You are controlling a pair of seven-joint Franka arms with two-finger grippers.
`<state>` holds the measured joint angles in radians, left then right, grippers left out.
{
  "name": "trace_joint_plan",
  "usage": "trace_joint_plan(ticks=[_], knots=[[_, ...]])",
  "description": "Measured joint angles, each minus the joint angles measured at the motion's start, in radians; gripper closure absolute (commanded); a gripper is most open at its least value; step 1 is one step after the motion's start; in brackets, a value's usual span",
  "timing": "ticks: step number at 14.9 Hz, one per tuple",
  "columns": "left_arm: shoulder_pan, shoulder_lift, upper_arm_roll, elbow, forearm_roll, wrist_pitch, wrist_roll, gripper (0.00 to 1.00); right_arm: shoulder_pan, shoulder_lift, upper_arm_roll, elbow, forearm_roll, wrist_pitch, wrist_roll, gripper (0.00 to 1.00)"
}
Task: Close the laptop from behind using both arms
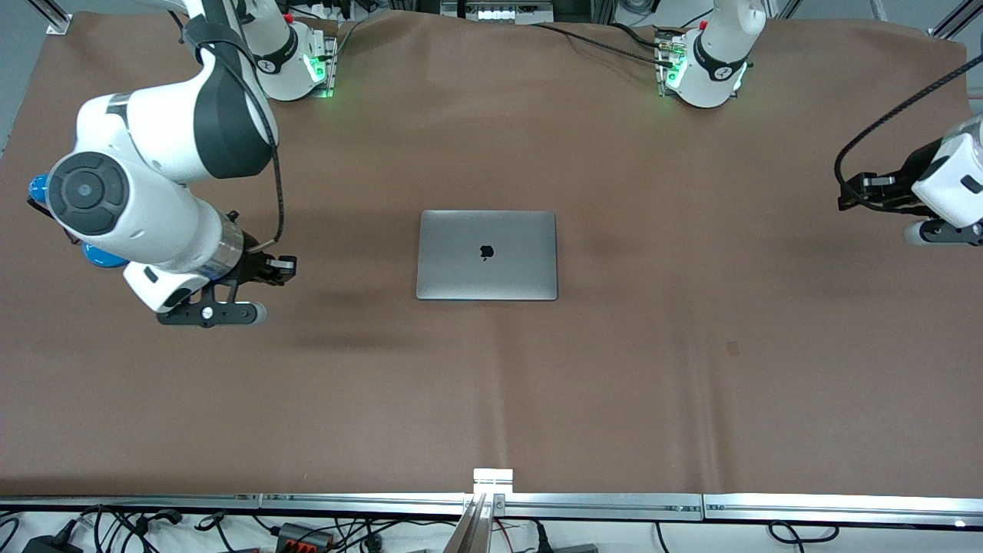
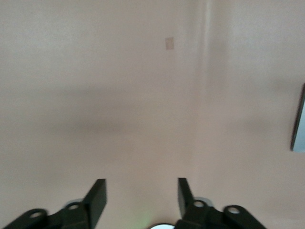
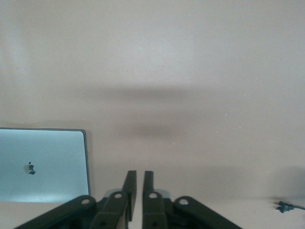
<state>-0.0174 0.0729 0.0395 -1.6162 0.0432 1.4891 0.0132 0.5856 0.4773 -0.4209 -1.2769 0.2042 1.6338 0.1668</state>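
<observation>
The space-grey laptop (image 1: 487, 255) lies shut and flat in the middle of the brown table, lid up with its dark apple logo showing. My right gripper (image 1: 287, 267) hangs over bare table toward the right arm's end, clear of the laptop, with its fingers shut and nothing between them. The right wrist view shows the gripper (image 3: 139, 174) and the laptop's lid (image 3: 43, 164) beside it. My left gripper (image 1: 851, 192) hangs over the left arm's end of the table, open and empty. The left wrist view shows the gripper (image 2: 140, 183) and only an edge of the laptop (image 2: 299, 119).
A small dark mark (image 1: 733, 349) sits on the brown cover nearer the front camera; it also shows in the left wrist view (image 2: 169, 43). A metal rail (image 1: 599, 505) runs along the table's front edge, with cables below it. A black plug (image 3: 285, 206) lies on the table.
</observation>
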Motion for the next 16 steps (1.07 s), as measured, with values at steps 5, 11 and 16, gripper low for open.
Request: trace_joint_plan(ticks=[5, 11, 16], knots=[[-0.010, -0.046, -0.019, -0.127, 0.000, 0.052, -0.056, 0.00, -0.002, -0.004, -0.068, 0.020, 0.000, -0.004, -0.021, 0.00], [0.064, -0.071, -0.113, -0.085, -0.005, 0.088, -0.172, 0.00, -0.225, -0.082, 0.037, 0.035, -0.003, 0.000, -0.090, 0.00], [0.071, -0.054, -0.132, -0.043, -0.005, 0.088, -0.202, 0.00, -0.501, -0.136, 0.264, 0.013, -0.102, 0.011, -0.152, 0.00]])
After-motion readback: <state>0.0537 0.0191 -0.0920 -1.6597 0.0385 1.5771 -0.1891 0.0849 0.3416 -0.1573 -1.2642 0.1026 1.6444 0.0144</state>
